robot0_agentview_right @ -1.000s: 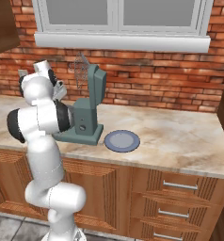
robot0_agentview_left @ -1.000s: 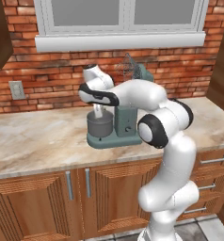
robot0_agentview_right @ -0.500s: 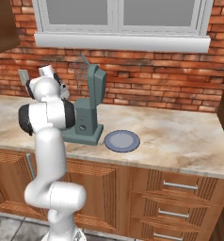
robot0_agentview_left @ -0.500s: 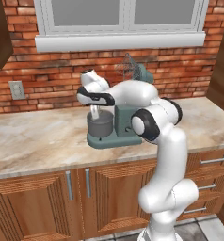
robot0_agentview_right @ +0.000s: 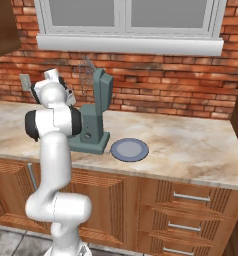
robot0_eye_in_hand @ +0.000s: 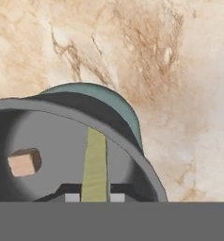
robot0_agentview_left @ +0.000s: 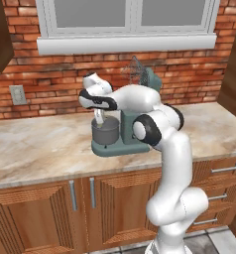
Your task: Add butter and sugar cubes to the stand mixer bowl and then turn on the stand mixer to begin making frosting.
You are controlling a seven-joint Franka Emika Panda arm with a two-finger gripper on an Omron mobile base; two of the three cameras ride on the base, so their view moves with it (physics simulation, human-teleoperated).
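The stand mixer bowl [robot0_agentview_left: 105, 130] sits on the teal stand mixer [robot0_agentview_left: 132, 126] base, under the tilted-back head. Directly above the bowl, the gripper [robot0_eye_in_hand: 94, 197] pinches a pale yellow butter stick [robot0_eye_in_hand: 95, 164] that hangs inside the rim. On the bowl floor lies a sugar cube [robot0_eye_in_hand: 24, 162]. The butter step looks in hand; next comes releasing the stick, then reaching the column's knobs.

**Arm reaches down over the mixer bowl**

The white arm bends left across the stand mixer [robot0_agentview_left: 132, 124], its hand [robot0_agentview_left: 99, 119] pointing down just above the stand mixer bowl [robot0_agentview_left: 105, 132]. A pale stick hangs from the hand. The mixer's head is tilted up, on the marble bench [robot0_agentview_left: 35, 146].
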